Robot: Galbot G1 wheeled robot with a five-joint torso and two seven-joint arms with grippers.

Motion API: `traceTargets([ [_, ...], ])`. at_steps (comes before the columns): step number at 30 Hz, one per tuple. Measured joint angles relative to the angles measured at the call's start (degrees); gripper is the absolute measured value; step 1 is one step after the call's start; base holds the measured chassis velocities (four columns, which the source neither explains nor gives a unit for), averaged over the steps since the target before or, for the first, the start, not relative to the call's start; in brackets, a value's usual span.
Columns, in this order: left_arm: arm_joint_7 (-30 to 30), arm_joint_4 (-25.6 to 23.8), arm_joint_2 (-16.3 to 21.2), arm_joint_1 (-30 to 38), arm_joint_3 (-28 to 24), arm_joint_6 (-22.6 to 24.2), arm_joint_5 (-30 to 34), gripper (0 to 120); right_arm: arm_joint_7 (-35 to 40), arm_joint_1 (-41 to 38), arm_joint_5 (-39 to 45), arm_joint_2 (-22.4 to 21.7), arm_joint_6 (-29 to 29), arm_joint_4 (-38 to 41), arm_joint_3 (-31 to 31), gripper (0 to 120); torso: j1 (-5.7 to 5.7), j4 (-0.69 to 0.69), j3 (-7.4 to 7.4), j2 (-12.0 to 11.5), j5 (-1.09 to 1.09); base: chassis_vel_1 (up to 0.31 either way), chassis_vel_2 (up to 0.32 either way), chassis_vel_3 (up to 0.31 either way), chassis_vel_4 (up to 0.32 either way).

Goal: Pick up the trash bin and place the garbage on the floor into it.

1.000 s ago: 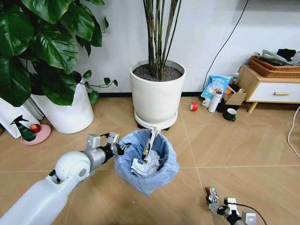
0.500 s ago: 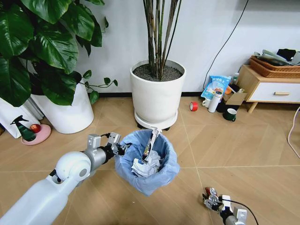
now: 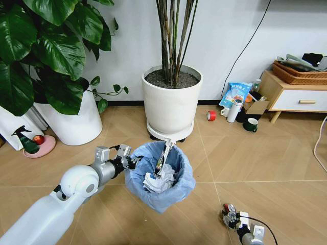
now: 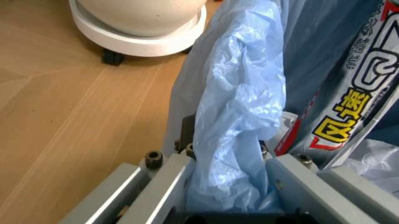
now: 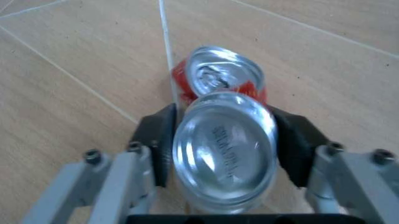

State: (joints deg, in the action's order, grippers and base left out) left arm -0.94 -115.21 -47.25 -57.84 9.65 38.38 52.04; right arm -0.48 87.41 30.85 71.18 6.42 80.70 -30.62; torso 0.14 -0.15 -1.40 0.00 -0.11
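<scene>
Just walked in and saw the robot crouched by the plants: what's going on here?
It's clearing litter. The left gripper is clamped on the rim of the trash bin, pinching its blue liner, with a silvery wrapper and paper wads already inside. Low at the floor, the right gripper has its fingers on either side of a crushed red can.

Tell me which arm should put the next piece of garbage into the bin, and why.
Right. The right gripper already has a crushed red can between its fingers, just off the floor. The left gripper is clamped on the trash bin rim, holding it, so it isn't free.
</scene>
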Motion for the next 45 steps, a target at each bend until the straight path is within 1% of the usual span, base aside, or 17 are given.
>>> traceTargets([
  [2,0.0,0.0,0.0,0.0,0.0,-0.1,-0.1,1,0.2,0.0,0.2,0.1,0.0,0.0,-0.1,43,0.0,0.0,0.0,0.0,-0.01,0.0,0.0,0.0,0.0],
  [3,0.0,0.1,0.0,0.1,0.0,-0.1,-0.1,1,0.4,0.0,0.2,0.2,0.0,-0.1,-0.2,43,0.0,0.01,0.0,0.0,-0.01,0.0,0.0,0.0,0.0],
  [13,0.1,0.0,0.0,0.2,0.1,-0.2,-0.1,1,0.6,0.3,0.1,0.5,-0.5,0.2,-0.6,43,0.0,0.0,0.0,0.0,0.02,0.0,0.0,0.0,0.0],
  [18,0.0,-0.2,0.2,0.0,0.3,-0.2,-0.1,1,0.6,1.4,-0.2,-1.1,-1.1,4.8,-2.6,43,0.0,0.0,0.0,0.0,0.01,0.0,0.0,0.0,0.0],
  [24,-1.6,0.2,-0.4,0.3,-0.2,-0.1,-0.1,1,1.0,1.4,-0.7,-5.2,-2.0,14.1,-5.4,43,0.0,0.01,0.0,0.0,0.0,0.0,0.0,0.0,0.0],
  [25,-1.6,0.2,-0.4,0.3,-0.2,-0.1,-0.1,1,1.0,1.4,-0.7,-5.2,-2.0,14.1,-5.4,43,0.0,0.01,0.0,0.0,0.0,0.0,0.0,0.0,0.0],
  [27,-1.8,0.3,-0.4,0.5,-0.4,-0.1,-0.1,1,1.3,1.3,-0.9,-6.7,-2.1,18.1,-6.1,43,0.0,0.0,0.0,0.0,0.02,0.0,0.0,0.0,0.0],
  [29,-1.9,0.6,-0.3,0.9,-0.8,0.0,-0.1,1,2.0,1.4,-0.9,-9.7,-2.0,24.6,-6.4,43,0.0,0.01,0.0,0.0,-0.01,0.0,0.0,0.0,0.0],
  [31,-1.9,0.6,-0.3,0.9,-0.8,0.0,0.0,1,2.1,1.4,-0.9,-9.9,-1.9,25.1,-6.4,43,0.0,0.01,0.0,0.0,-0.01,0.0,0.0,0.0,0.0],
  [32,-2.1,0.7,-0.3,1.2,-1.1,0.1,0.0,1,2.8,1.5,-0.6,-11.7,-1.5,29.1,-5.8,43,0.0,0.01,0.0,0.0,0.0,0.0,0.0,0.0,0.0],
  [33,-2.1,0.7,-0.3,1.2,-1.1,0.1,0.0,1,2.8,1.5,-0.6,-11.7,-1.5,29.1,-5.8,43,0.0,0.01,0.0,0.0,0.0,0.0,0.0,0.0,0.0],
  [35,-2.3,1.0,-0.2,1.6,-1.7,0.2,0.1,1,4.0,0.9,0.8,-14.9,-0.1,35.3,-4.1,43,0.0,-0.01,0.0,0.0,0.01,0.0,0.0,0.0,0.0],
  [37,-2.5,1.5,-0.4,2.2,-2.2,0.4,0.2,1,6.1,-1.9,3.4,-18.3,1.8,40.8,-1.2,43,0.0,0.0,0.0,0.0,-0.02,0.0,0.0,0.0,0.0],
  [39,-2.6,1.6,-0.4,2.3,-2.3,0.4,0.3,1,6.6,-2.9,4.3,-19.2,2.3,41.9,-0.3,43,0.0,0.01,0.0,0.0,-0.01,0.0,0.0,0.0,0.0],
  [42,-2.9,2.1,-0.4,3.1,-3.1,0.8,1.0,1,7.6,-8.8,10.0,-23.4,4.4,45.9,4.4,43,0.0,0.02,0.0,0.0,-0.01,0.0,0.0,0.0,0.0],
  [43,-2.9,2.1,-0.4,3.1,-3.1,0.8,1.0,1,7.6,-8.8,10.0,-23.4,4.4,45.9,4.4,43,0.0,0.02,0.0,0.0,-0.01,0.0,0.0,0.0,0.0],
  [45,-2.9,2.9,-0.8,4.2,-4.0,1.0,1.7,1,7.0,-13.2,15.4,-26.9,5.9,48.0,8.1,43,0.0,0.01,0.0,0.0,0.0,0.0,0.0,0.0,0.0],
])
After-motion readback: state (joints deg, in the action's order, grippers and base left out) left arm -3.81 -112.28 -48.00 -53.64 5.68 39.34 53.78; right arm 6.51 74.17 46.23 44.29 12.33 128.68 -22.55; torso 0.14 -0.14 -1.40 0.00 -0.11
